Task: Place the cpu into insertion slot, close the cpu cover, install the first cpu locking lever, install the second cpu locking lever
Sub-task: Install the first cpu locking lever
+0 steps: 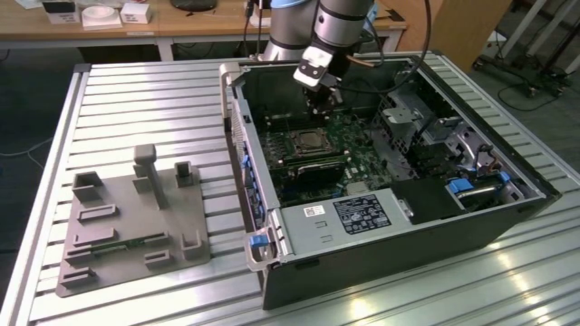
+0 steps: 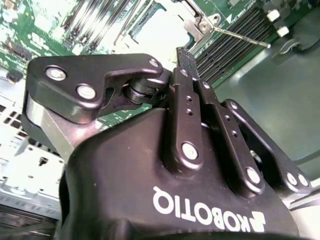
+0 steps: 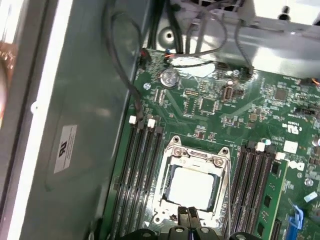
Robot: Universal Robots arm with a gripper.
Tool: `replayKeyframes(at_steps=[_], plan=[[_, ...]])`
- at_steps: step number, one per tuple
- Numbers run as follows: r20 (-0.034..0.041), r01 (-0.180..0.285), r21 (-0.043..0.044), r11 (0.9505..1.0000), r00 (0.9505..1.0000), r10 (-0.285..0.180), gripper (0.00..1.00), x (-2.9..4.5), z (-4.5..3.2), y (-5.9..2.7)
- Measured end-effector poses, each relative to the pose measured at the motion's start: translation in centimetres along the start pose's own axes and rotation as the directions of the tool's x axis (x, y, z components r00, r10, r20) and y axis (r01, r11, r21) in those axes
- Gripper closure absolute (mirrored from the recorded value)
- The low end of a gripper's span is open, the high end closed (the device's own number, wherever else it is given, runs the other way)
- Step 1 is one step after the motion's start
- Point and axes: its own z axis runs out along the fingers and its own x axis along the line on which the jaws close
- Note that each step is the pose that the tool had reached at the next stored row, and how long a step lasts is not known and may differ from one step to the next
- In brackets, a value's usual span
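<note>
In the exterior view my gripper (image 1: 327, 105) hangs inside the open computer case, just above the green motherboard and slightly behind the insertion slot (image 1: 308, 142). The first wrist view looks straight down on that socket. The cpu (image 3: 192, 187) lies in it, its silvery top glaring white. The cpu cover (image 3: 197, 152) lies flat as a metal frame around the chip. My gripper (image 3: 188, 214) is shut with nothing between its fingers, its tips over the socket's near edge. In the second wrist view the gripper (image 2: 186, 57) points at the socket, and a thin locking lever (image 2: 240, 37) sticks out beside it.
Black memory slots (image 3: 140, 170) flank the socket on both sides. The case wall (image 3: 75, 125) and loose cables (image 3: 200, 60) are close by. A grey power supply box (image 1: 349, 214) sits at the case front. A grey fixture plate (image 1: 136, 224) stands on the slatted table at the exterior view's left.
</note>
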Motion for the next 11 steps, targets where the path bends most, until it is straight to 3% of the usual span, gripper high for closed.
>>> replayKeyframes(at_steps=[4,11], plan=[[0.0007,0.053,0.0022,0.9986,0.9986,-0.053,0.89,0.0,0.0,0.0],[0.0004,0.058,0.002,0.9983,0.9983,-0.058,0.89,0.17,0.03,-0.71]])
